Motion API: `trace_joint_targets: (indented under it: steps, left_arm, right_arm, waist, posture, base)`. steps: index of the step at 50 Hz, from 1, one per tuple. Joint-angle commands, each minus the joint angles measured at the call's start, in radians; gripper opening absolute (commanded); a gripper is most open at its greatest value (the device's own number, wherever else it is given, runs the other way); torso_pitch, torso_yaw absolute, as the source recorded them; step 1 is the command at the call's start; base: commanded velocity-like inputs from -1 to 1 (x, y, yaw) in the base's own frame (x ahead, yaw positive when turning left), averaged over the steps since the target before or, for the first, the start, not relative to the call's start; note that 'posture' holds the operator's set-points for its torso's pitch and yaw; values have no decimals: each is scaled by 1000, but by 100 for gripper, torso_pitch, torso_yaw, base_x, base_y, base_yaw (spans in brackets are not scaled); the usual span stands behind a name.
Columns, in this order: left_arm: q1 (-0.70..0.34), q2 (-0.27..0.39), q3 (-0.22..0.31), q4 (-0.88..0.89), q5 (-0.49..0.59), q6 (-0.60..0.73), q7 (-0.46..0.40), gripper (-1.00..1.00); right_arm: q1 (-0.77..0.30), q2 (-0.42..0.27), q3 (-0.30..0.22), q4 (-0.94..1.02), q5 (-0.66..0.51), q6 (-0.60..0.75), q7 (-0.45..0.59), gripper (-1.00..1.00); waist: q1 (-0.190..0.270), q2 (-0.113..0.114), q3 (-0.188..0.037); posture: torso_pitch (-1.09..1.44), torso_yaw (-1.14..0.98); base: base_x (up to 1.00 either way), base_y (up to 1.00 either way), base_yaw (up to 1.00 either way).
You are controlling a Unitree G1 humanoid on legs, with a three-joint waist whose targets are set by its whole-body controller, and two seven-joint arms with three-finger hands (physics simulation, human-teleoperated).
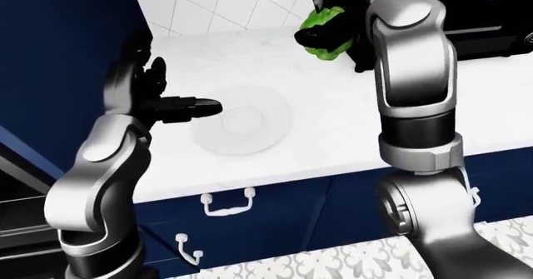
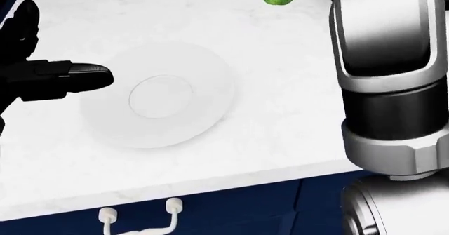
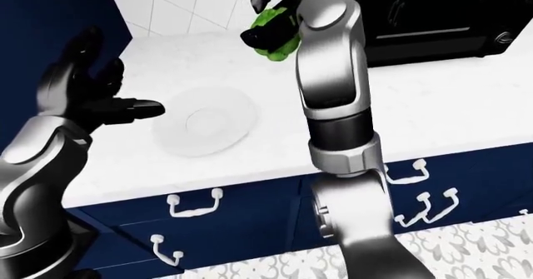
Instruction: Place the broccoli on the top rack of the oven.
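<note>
Broccoli (image 1: 323,26) held high at the upper centre of the left-eye view, clamped in the black fingers of the right hand (image 1: 327,34), clear above the white tabletop (image 1: 333,98). In the head view, only the lower green edge showing at the top edge, right of centre. Silver right arm (image 1: 412,85) rising steeply from the lower right of the left-eye view, elbow low, forearm nearly upright. Just beside the broccoli, toward the upper right, a black oven (image 3: 433,16) standing on the tabletop; racks not visible.

Left hand (image 2: 42,77) at the left edge of the head view, fingers spread apart and gripping nothing, one finger pointing rightward, its tip over the rim of a white plate (image 2: 161,95). Plate lying flat on the tabletop, centre-left in the head view, bare. White tiled wall (image 1: 217,4) along the top of the left-eye view. Navy cabinet fronts with white handles (image 3: 193,204) below the tabletop edge. Patterned floor (image 1: 333,260) at the bottom.
</note>
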Motion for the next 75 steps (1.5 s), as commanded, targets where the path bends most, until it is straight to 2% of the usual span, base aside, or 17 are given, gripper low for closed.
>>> trace_joint_targets:
  steps: [1,5,7,29,34,36,37,39,46,50,51,52,60,64,65,71,75]
  left_arm:
    - [-29,10,6,-30,3,-29,0,100]
    - [-29,10,10,-34,3,-25,-2,100]
    - [-29,11,10,-33,4,-26,-2,100]
    - [-30,15,16,-40,-4,-19,1,100]
    - [-29,17,18,-44,-8,-17,2,100]
    - [-29,18,19,-42,-9,-18,2,100]
    - [-30,19,20,-40,-9,-18,3,100]
    - [-33,19,21,-44,-12,-12,4,100]
    - [-36,22,19,-43,-14,-10,9,100]
    - [-38,22,21,-45,-17,-8,10,100]
    - [-33,21,18,-47,-16,-11,9,100]
    - [-29,20,18,-49,-15,-12,9,100]
    - [-32,22,25,-64,-20,3,10,100]
    - [-33,21,17,-46,-14,-12,8,100]
    - [-30,21,15,-41,-11,-18,6,100]
    - [-39,22,21,-54,-17,2,11,100]
    - [-38,23,19,-52,-15,2,11,100]
  right_arm:
    - [-46,-11,-6,-40,-10,-12,0,-100]
    - [-16,-6,-6,-62,-13,-11,-1,-100]
    - [-21,-5,-8,-62,-11,-8,-2,-100]
    - [-4,-3,-2,-82,-18,5,8,-100]
    - [4,1,-2,-91,-21,7,11,-100]
    - [3,2,-4,-79,-19,-2,6,-100]
    - [1,2,-4,-77,-18,-1,6,-100]
    - [5,2,-3,-83,-19,2,6,-100]
    - [15,7,-4,-82,-14,-8,0,-100]
    - [7,0,3,-103,-21,18,16,-100]
    - [1,-5,0,-107,-23,24,20,-100]
    - [6,-2,2,-115,-25,25,21,-100]
    - [19,14,6,-117,-30,20,18,-100]
    - [21,15,1,-98,-25,3,13,-100]
    - [21,15,1,-96,-24,1,12,-100]
    - [26,11,3,-104,-26,8,19,-100]
    - [19,10,2,-98,-27,7,18,-100]
  waist:
    - [0,2,-31]
    - [-1,2,-29]
    - [-1,6,-55]
    - [-10,21,-45]
    - [-11,-18,-45]
    - [-11,-74,-59]
    - [-11,-31,-53]
    - [-5,-47,-60]
    - [9,6,-41]
    - [0,99,-45]
    - [4,58,-40]
    - [-4,72,-45]
    - [-5,6,-49]
    - [3,-87,-41]
    - [4,-38,-22]
    - [-2,26,-28]
    - [-3,17,-28]
  posture:
    - [0,0]
    - [0,0]
    - [0,0]
    - [0,0]
    - [0,0]
    - [0,0]
    - [0,0]
    - [0,0]
    - [0,0]
    - [0,0]
    - [0,0]
    - [0,0]
    - [0,0]
    - [0,0]
    - [0,0]
    - [0,0]
    - [0,0]
  base:
    - [0,0,0]
    - [0,0,0]
    - [-6,0,0]
    - [-6,0,0]
    - [-8,0,0]
    - [-9,0,0]
    - [-9,0,0]
    - [-9,0,0]
    - [-9,0,0]
    - [-8,0,0]
    - [-9,0,0]
    - [-9,0,0]
    - [-9,0,0]
    - [-5,0,0]
    - [-5,0,0]
    - [-4,0,0]
    - [-4,0,0]
